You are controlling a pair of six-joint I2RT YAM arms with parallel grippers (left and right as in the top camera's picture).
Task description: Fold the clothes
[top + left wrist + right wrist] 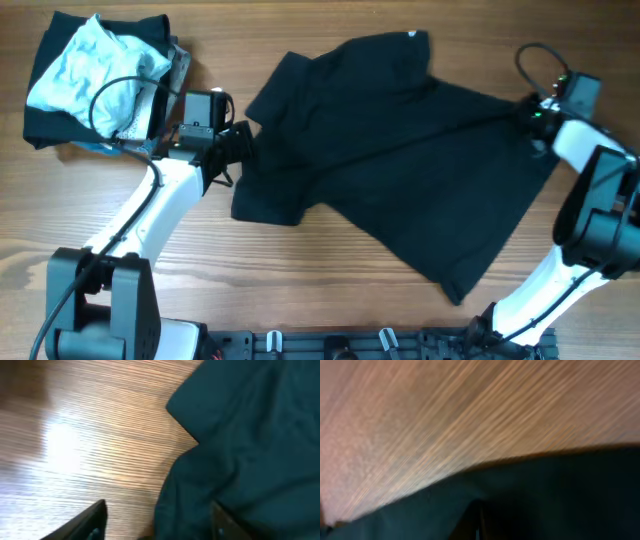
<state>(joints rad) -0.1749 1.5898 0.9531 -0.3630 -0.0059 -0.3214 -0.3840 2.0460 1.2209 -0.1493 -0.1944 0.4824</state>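
Right hand [532, 112] indistinct, its wrist view all blur over T-shirt [560, 495].

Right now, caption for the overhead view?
Black T-shirt spread on table, left gripper and right gripper at its edges, garment pile far left.

A glossy wood-grain table [330, 280] fills every view under bright light.

T-shirt [400, 150]: black cloth, soft and matt, lying in shallow creases; it reads dark teal in the wrist views.
Table [300, 290]: wood with fine straight grain, smooth, with a soft sheen and a bright glare patch left of the T-shirt.
Pale blue garment [90, 70]: thin, crumpled, matt cloth, far left of the T-shirt.
Black garment [40, 120]: matt cloth, also far left of the T-shirt.
Left arm [165, 200]: smooth white shell, slightly glossy, apparently plastic.
Left hand [236, 148]: black, matt fingers.
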